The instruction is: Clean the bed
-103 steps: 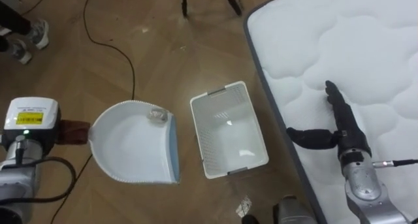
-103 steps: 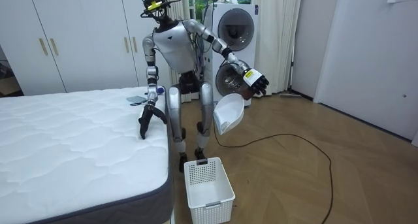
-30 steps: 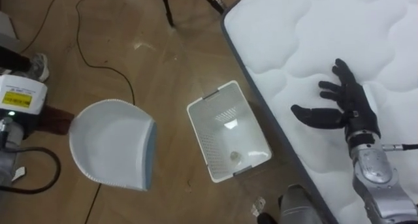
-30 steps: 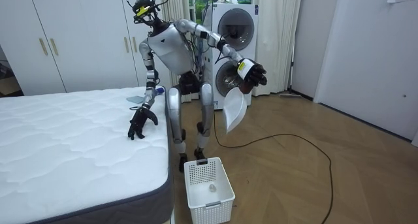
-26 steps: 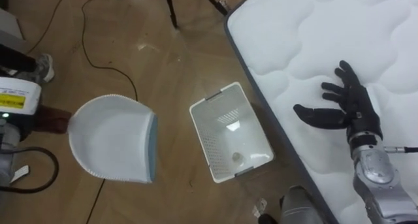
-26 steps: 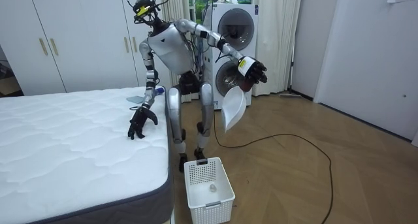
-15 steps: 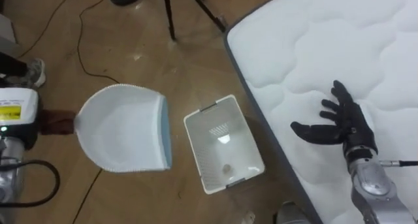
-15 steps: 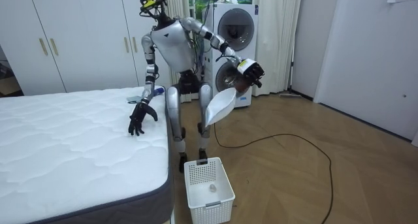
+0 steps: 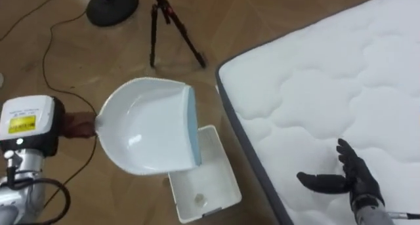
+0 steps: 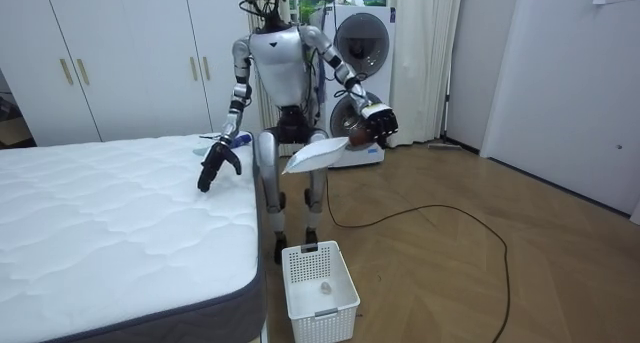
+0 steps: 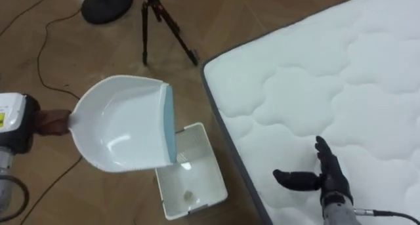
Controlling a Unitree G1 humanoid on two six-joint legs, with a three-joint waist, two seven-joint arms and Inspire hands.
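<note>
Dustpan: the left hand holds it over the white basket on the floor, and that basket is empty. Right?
Not quite. The basket is not empty: a small pale item lies on its bottom, as the left eye view shows. Otherwise yes: the left hand holds the dustpan over the white basket on the floor.
</note>
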